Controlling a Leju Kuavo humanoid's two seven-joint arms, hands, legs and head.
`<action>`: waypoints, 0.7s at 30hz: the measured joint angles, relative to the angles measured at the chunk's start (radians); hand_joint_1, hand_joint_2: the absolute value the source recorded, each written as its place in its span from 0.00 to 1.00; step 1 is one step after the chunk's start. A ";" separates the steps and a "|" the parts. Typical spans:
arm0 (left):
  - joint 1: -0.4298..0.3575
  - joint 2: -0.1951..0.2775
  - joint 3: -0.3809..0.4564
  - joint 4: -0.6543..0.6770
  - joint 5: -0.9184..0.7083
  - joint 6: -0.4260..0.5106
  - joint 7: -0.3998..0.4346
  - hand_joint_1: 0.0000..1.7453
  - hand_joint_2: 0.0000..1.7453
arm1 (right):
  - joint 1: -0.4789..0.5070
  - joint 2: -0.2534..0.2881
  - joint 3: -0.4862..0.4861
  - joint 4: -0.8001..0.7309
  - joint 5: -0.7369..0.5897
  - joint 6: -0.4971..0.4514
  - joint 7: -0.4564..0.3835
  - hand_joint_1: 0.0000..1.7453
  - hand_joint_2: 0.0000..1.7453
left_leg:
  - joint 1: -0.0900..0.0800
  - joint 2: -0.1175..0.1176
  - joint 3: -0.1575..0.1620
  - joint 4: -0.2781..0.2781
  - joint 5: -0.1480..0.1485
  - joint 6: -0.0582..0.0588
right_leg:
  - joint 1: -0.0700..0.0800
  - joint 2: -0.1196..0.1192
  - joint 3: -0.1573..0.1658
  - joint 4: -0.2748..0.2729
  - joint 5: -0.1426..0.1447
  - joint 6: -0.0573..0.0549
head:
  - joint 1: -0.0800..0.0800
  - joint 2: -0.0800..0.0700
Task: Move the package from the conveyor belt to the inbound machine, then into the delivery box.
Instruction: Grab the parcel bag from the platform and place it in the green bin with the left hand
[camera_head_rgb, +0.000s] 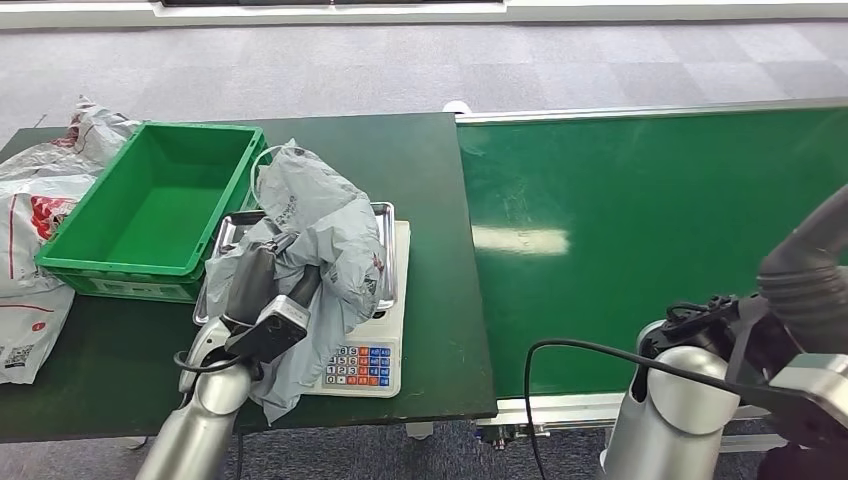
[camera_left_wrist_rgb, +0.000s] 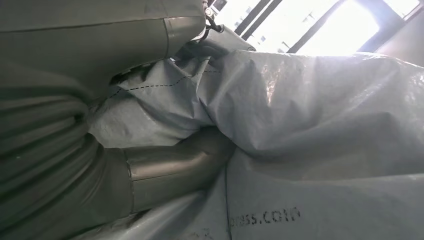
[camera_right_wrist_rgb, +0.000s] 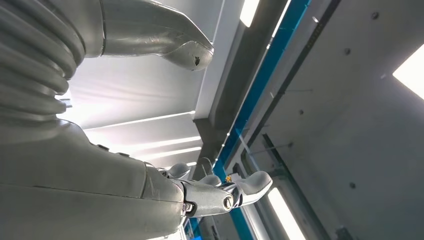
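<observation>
The grey poly package (camera_head_rgb: 320, 235) sits crumpled on the steel pan of the scale (camera_head_rgb: 372, 362), i.e. the inbound machine, w/ a loose flap hanging over the front edge twd the keypad; judged it's there for weighing/registering, so belt-to-machine looks done and the box step is left. Left hand (camera_head_rgb: 262, 290) is buried in the near side of the bag: wrist view shows the thumb (camera_left_wrist_rgb: 170, 167) and a dark finger pressed into folds of film, plastic bunched between them, so it reads as clamped on the package, prob. a pinch on slack film since the bag is soft w/ no hard edge to take. Can't tell how much of the contents the grip catches vs. just the skin. The green delivery box (camera_head_rgb: 75, 262) stands just beside the scale on the left hand's side, open top, nothing inside, which explains using the left arm: short carry across. Other white/red mailer bags (camera_head_rgb: 30, 215) lie further out beyond the box on the dark table (camera_head_rgb: 430, 150), not part of this. Conveyor belt (camera_head_rgb: 650, 230) on the right is bare green. Right hand (camera_right_wrist_rgb: 220, 192) is held low by the belt's near edge, wrist cam facing the ceiling; fingers loosely spread, holding nothing, parked out of the way. Risk, as a guess: thin film slips or the sagging flap snags the pan rim on lift.
</observation>
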 joint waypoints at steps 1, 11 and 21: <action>0.002 -0.002 0.007 -0.006 0.017 0.003 -0.008 1.00 1.00 | 0.000 0.000 0.000 0.004 0.000 0.000 0.000 0.00 1.00 | 0.000 0.000 0.000 0.000 0.000 0.000 | 0.000 0.000 0.000 0.000 0.000 0.000 | 0.000 0.000; -0.109 -0.060 0.105 0.042 -0.299 0.553 0.111 1.00 1.00 | 0.003 0.000 0.021 0.021 -0.008 0.000 0.000 0.00 1.00 | 0.000 -0.004 -0.001 0.000 0.001 0.000 | 0.000 -0.003 0.000 0.000 0.000 0.000 | 0.000 0.000; -0.327 -0.138 0.280 0.123 -0.531 0.634 0.094 1.00 1.00 | 0.002 0.000 0.079 0.053 -0.002 0.001 0.000 0.00 1.00 | 0.000 -0.003 0.000 0.000 0.002 0.000 | 0.000 -0.002 0.000 0.000 0.002 -0.001 | 0.000 0.000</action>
